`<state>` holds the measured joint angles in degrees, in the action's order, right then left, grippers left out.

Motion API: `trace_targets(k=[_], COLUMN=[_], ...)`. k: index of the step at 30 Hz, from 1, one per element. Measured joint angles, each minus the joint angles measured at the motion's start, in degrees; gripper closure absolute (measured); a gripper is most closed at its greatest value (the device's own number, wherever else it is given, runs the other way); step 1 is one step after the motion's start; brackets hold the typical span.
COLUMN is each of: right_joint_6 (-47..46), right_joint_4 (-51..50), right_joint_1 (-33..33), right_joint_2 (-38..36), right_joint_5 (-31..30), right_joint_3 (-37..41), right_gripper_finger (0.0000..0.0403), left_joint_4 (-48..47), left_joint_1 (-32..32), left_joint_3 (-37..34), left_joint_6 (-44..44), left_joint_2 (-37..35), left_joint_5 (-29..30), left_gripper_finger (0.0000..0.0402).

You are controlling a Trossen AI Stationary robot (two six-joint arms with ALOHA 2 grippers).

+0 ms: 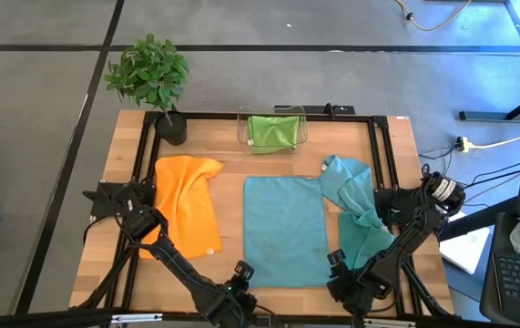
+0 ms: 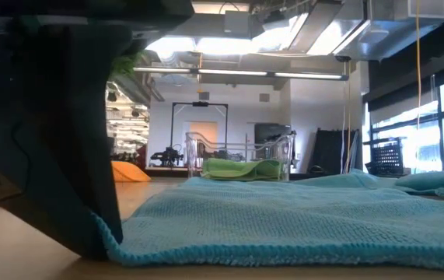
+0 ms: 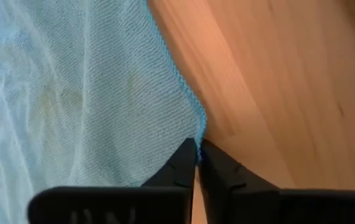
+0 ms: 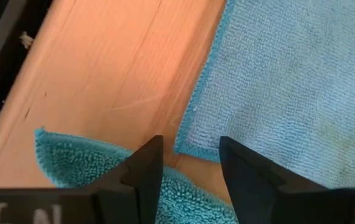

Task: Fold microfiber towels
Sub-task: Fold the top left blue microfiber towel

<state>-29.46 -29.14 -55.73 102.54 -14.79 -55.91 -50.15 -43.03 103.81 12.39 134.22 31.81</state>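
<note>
Now left fingers (image 3: 197, 163) pinching teal towel (image 3: 71, 93)

A potted plant (image 1: 147, 75) stands beside a clear bin (image 1: 273, 115) on the table (image 1: 228, 150).

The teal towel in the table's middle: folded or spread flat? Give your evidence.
Spread flat: the teal towel shows as one full rectangle, no doubled layers. The left gripper is shut on its near corner.

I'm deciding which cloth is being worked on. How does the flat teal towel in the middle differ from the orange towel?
The teal towel lies spread flat in a neat rectangle; the orange towel is rumpled, its top edge bunched.
The left gripper is shut on the teal towel's near corner, with the right gripper open over its other near corner; nothing holds the orange towel.
Both rest unfolded on the table.
</note>
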Motion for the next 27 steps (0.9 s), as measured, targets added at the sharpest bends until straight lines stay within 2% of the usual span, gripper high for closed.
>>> trace_targets(k=[8,18,22,27], right_joint_6=[1.0,2.8,3.0,2.8], right_joint_4=[1.8,2.5,-1.9,-8.7], right_joint_1=[0.0,0.0,0.0,-0.7], right_joint_2=[-0.1,0.0,0.0,0.0], right_joint_5=[0.0,-0.2,-0.1,1.4], right_joint_3=[0.8,0.7,-1.2,-6.5], right_gripper_finger=[0.0280,0.0391,0.0388,0.0395], left_joint_4=[0.1,-2.2,-5.8,-8.3], left_joint_1=[0.1,-0.2,-0.8,-1.8], left_joint_3=[0.0,1.8,5.7,10.6], left_joint_6=[1.0,1.2,2.5,9.0], left_joint_2=[0.0,0.3,0.3,0.2], left_joint_5=[0.1,0.1,0.2,0.0], left_gripper_finger=[0.0399,0.0401,0.0401,0.0401])
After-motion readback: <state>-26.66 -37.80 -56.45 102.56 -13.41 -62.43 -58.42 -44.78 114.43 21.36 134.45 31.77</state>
